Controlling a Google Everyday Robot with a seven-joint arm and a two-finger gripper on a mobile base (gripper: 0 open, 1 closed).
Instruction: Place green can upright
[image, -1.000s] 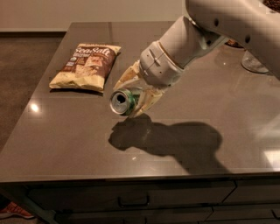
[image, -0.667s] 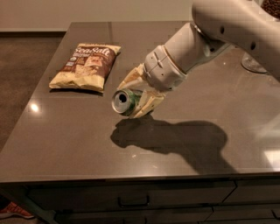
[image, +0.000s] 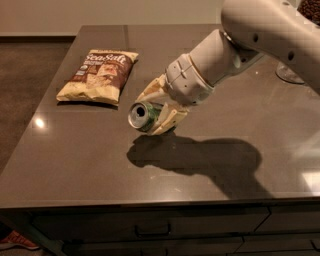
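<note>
The green can (image: 144, 115) lies on its side in the air, its silver top facing the left front, a little above the grey counter (image: 75, 165). My gripper (image: 156, 111) is shut on the can, one cream finger above it and one below. The white arm comes in from the upper right. The can's shadow falls on the counter just below it.
A brown Sea Salt chip bag (image: 98, 75) lies flat at the counter's back left. A glass base (image: 290, 74) stands at the right edge behind the arm. Drawers (image: 150, 231) run below the counter's front edge.
The gripper with the can has shifted slightly to the right and down; the can stays on its side in the grasp, held above the counter.
</note>
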